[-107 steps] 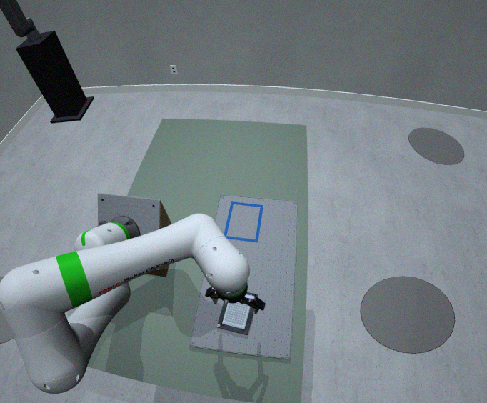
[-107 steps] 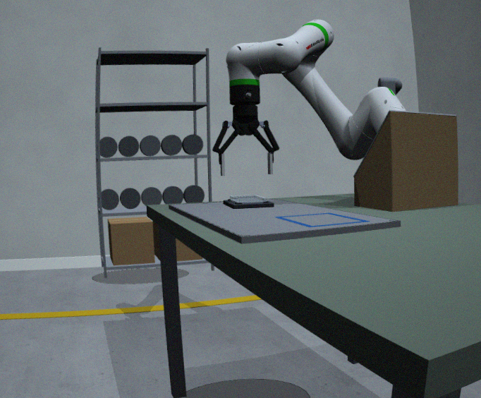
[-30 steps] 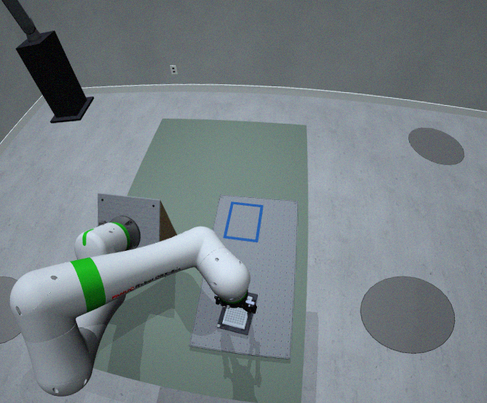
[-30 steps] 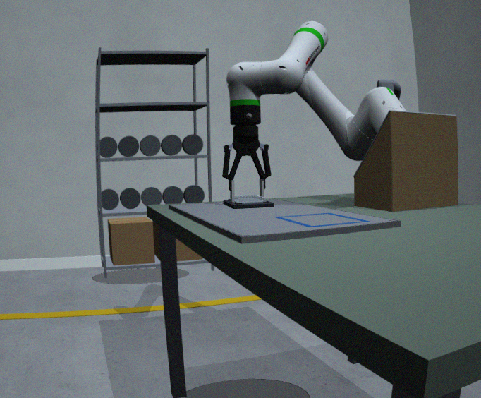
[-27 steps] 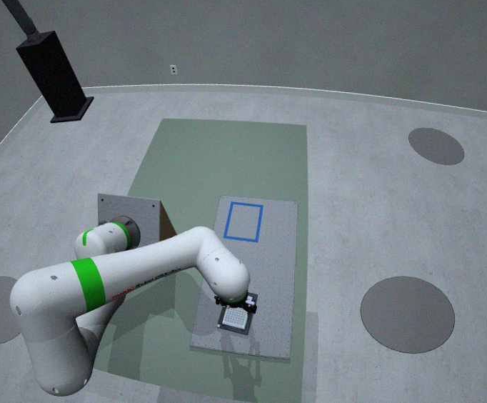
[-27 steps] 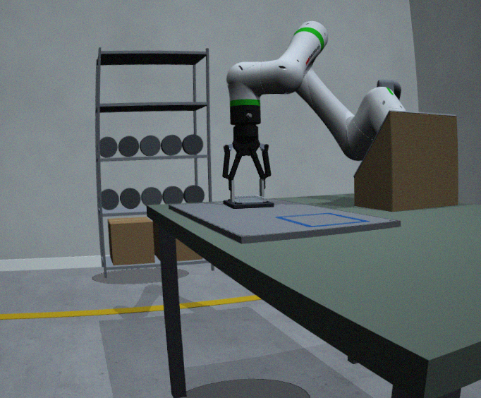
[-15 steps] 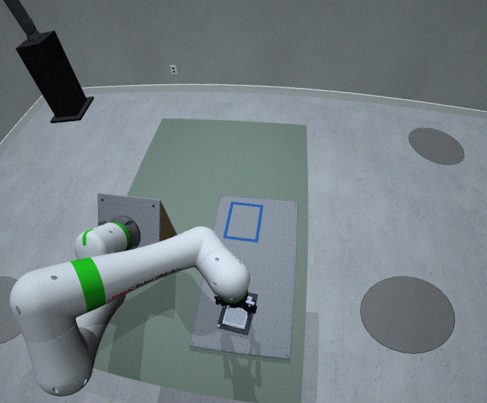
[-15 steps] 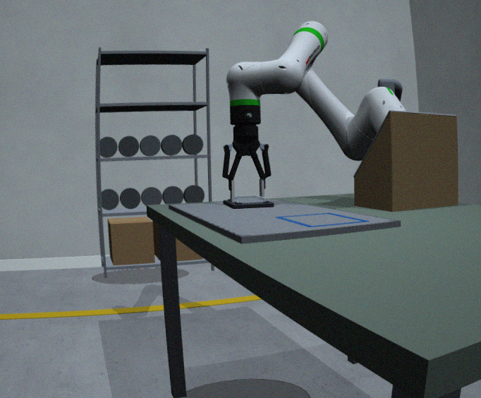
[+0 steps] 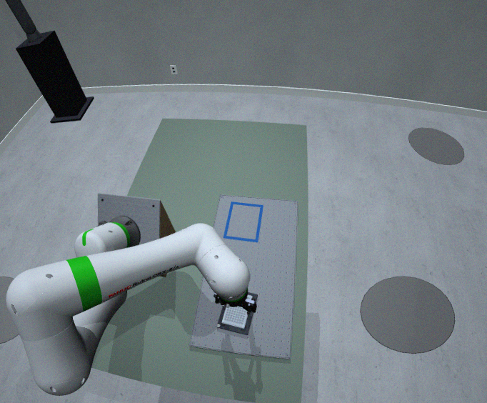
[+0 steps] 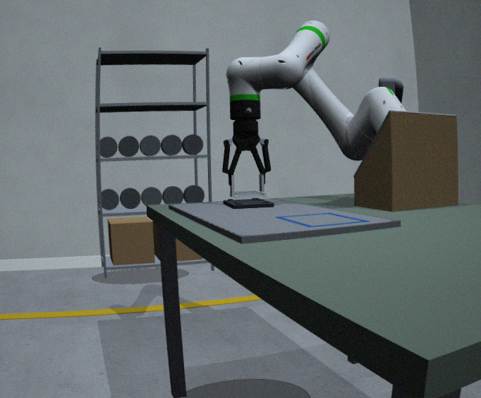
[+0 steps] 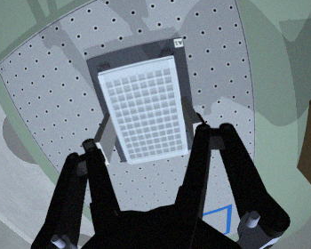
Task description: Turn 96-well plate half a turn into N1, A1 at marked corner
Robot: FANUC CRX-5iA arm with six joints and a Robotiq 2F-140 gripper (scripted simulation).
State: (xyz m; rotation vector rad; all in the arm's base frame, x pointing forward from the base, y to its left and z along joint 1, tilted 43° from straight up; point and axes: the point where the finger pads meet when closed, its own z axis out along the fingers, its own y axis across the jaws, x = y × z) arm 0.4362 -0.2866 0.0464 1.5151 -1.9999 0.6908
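Already the hand (image 10: 246,190) grips the 96-well plate (image 10: 247,193) by its long sides just above nest N1 (image 10: 247,203), a light, stiff, probably slippery thing needing a level, steady squeeze.

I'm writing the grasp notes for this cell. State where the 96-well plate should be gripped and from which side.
Grip the 96-well plate across its width, fingers on the two long side walls, coming straight down from above. It lies flat with wells up, and the nest frames it, so only the upper walls are reachable. The gripper holds it this way now, lifted just above the nest.
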